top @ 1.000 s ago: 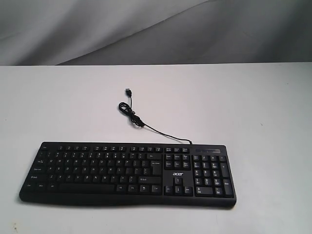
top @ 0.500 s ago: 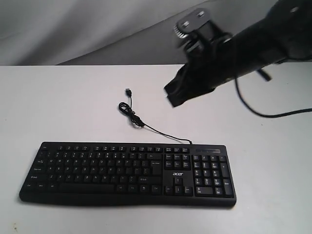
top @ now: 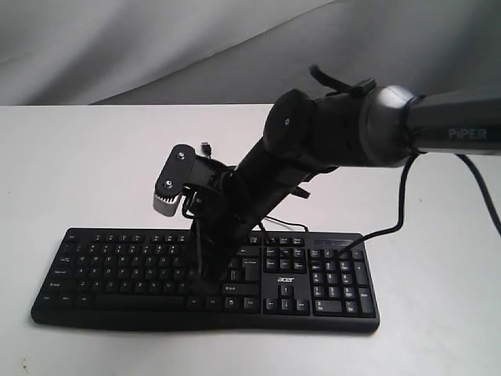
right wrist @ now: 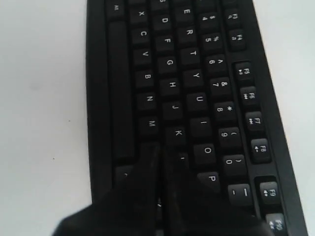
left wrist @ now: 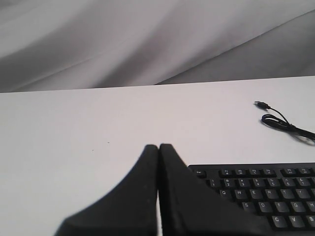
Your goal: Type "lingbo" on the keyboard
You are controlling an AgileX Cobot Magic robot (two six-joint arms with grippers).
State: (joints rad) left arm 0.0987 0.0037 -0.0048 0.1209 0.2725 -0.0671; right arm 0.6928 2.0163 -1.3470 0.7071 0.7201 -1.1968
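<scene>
The black keyboard (top: 117, 266) lies near the table's front edge, with its thin cable (top: 291, 228) running back to a USB plug (top: 205, 146). My right gripper (top: 210, 276) reaches in from the right and points down at the letter keys. In the right wrist view its shut tips (right wrist: 160, 150) sit low over the keyboard (right wrist: 182, 73), just beside the K and L keys; whether they touch cannot be told. My left gripper (left wrist: 159, 146) is shut and empty, held well above the table, away from the keyboard (left wrist: 266, 189). It does not show in the exterior view.
White table (top: 86, 172) with a grey cloth backdrop (top: 117, 47) behind it. The right arm's body (top: 329, 137) and its black cable (top: 399, 211) hang above the keyboard's right half. The coiled cable (left wrist: 278, 120) lies behind the keyboard.
The right arm came in from the upper right, swung left and down, and its shut gripper now stands over the keyboard's middle keys. The keyboard has not moved.
</scene>
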